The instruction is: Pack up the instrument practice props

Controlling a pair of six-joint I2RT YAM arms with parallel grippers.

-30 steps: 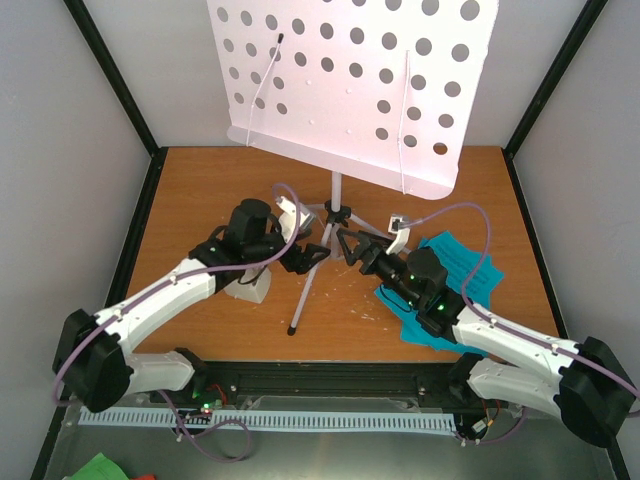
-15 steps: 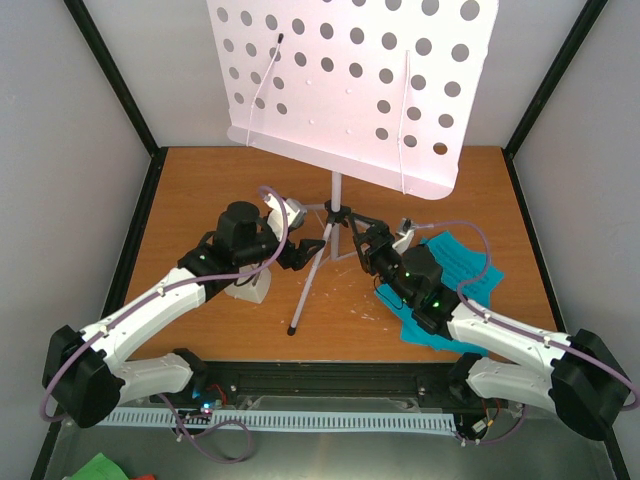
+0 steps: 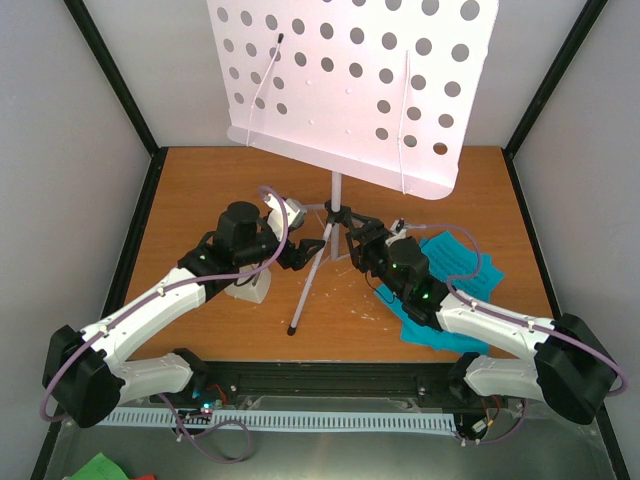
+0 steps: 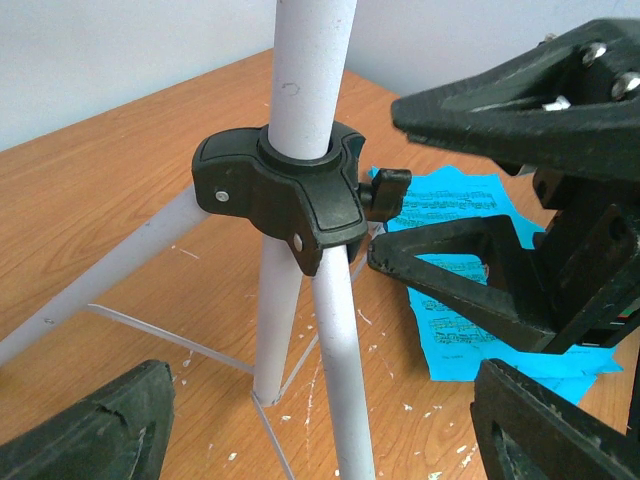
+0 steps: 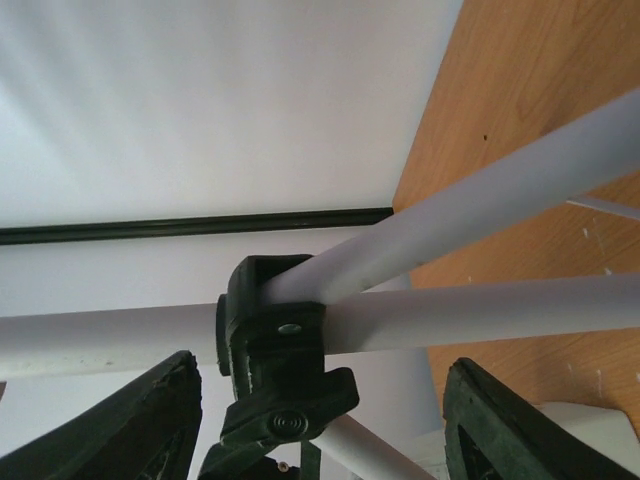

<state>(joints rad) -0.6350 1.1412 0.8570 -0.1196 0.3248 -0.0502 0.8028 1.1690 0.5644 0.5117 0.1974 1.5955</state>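
The pale lilac music stand stands at mid-table, its perforated tray up high over a black hub and spread legs. My left gripper is open; in the left wrist view its fingers straddle one leg below the hub without touching it. My right gripper is open around the hub, with a gap on each side. Cyan sheet-music pages lie flat under the right arm. A white metronome sits partly hidden beneath the left arm.
The stand's front leg ends at a black foot near the table's front edge. Black frame posts and pale walls close in the table on three sides. The right gripper's fingers crowd the hub in the left wrist view.
The right gripper pushed forward up to the stand's hub and its jaws narrowed. The left arm shifted only slightly, then held still.
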